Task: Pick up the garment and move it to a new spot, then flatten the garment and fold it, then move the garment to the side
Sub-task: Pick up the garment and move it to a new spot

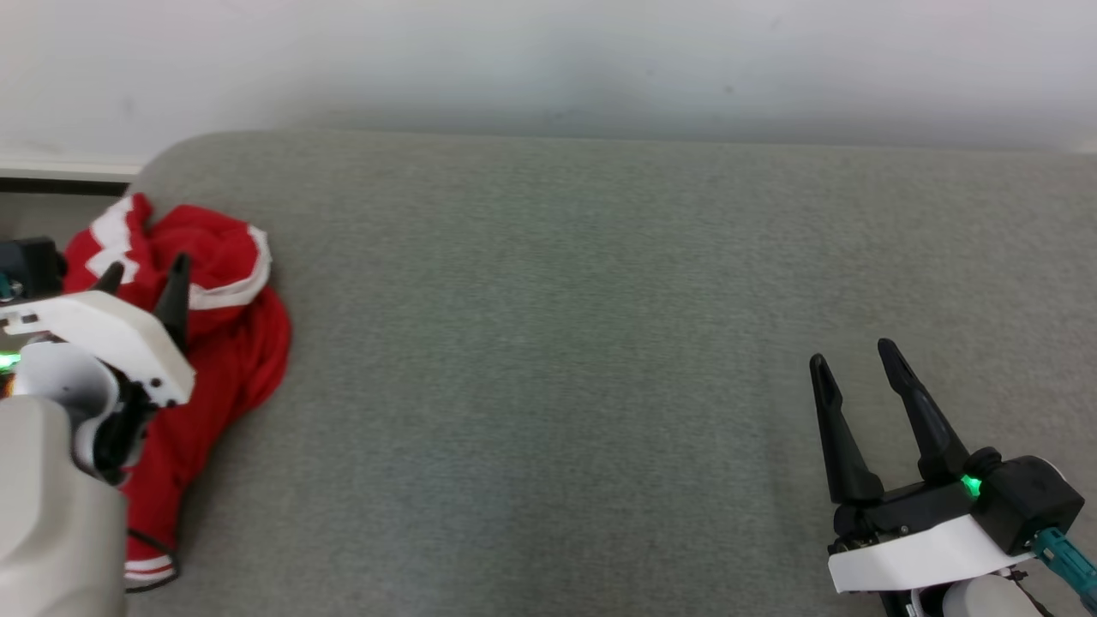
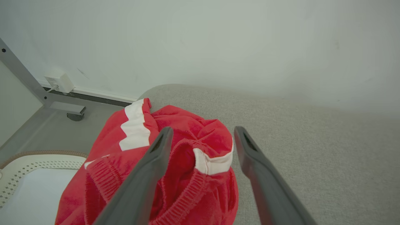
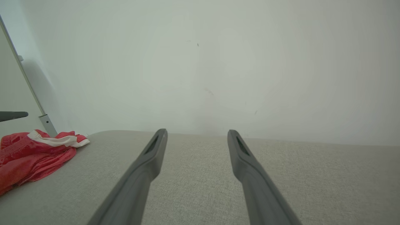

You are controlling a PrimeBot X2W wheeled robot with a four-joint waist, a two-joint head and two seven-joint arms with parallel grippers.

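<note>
Hovering over the crumpled red garment (image 1: 227,343), the left gripper (image 1: 144,270) has its jaws spread apart with nothing clamped. Whether the fingers already touch the cloth cannot be told. The garment lies in a heap at about 9 o'clock in the head view, on the left edge of the grey padded surface (image 1: 548,343), with one end trailing toward 7 o'clock. The right gripper (image 1: 853,352) rests at about 4 o'clock, well apart from the cloth, and its jaws are likewise released and empty.

The cloth looks like a soft knit: light, limp and not fragile. It will likely sag and unroll from whatever point is lifted, so a pinch on a single thin layer could slip or drag the rest along the surface. Its fuzzy weave should grip the dark fingers well enough.

In the left wrist view a raised fold with a white band (image 2: 212,164) stands between the two fingers near the centre, and a ribbed hem (image 2: 187,200) runs toward 6 o'clock. That doubled, banded ridge seems the best hold, since it is thick enough to fill the jaws. At 8 o'clock in that view a white perforated basket (image 2: 34,161) sits beside the heap, so the garment probably needs lifting high enough to keep its hanging tail from catching there.
</note>
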